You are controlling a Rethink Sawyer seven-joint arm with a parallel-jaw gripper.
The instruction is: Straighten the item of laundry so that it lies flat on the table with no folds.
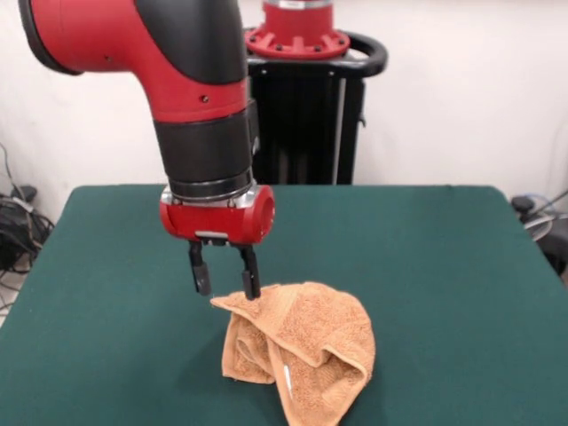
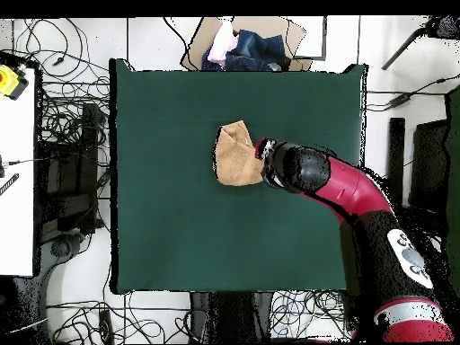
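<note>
The red and black arm (image 1: 200, 106) comes down from above with its wrist pointing almost straight at the table, and the gripper (image 1: 226, 286) hangs low over the cloth. Its two dark fingers (image 1: 251, 275) stand apart, jaws spread, and the one nearer the towel is still in the air, clear of the raised corner of the cloth; nothing is clamped between them. In the overhead view the arm (image 2: 346, 184) reaches in from the lower right corner, bends at the elbow and ends right at the towel's edge, its black forearm covering the gripper there. The towel (image 1: 306, 346) is an orange-tan terry cloth, bunched into a rumpled heap rather than spread out: one layer is draped over another, a deep fold curls round at the right, and a pointed corner sticks out toward the gripper. A white strip (image 1: 286, 377), likely the label, shows in the fold near the front. From above, the towel (image 2: 237, 154) sits a little above the middle of the dark green table (image 2: 180, 243), well away from every edge. Beyond the table's far edge in the overhead view lies a pile of clothes (image 2: 241, 47) on a cardboard box, and cables (image 2: 67, 117) trail over the floor all round.
</note>
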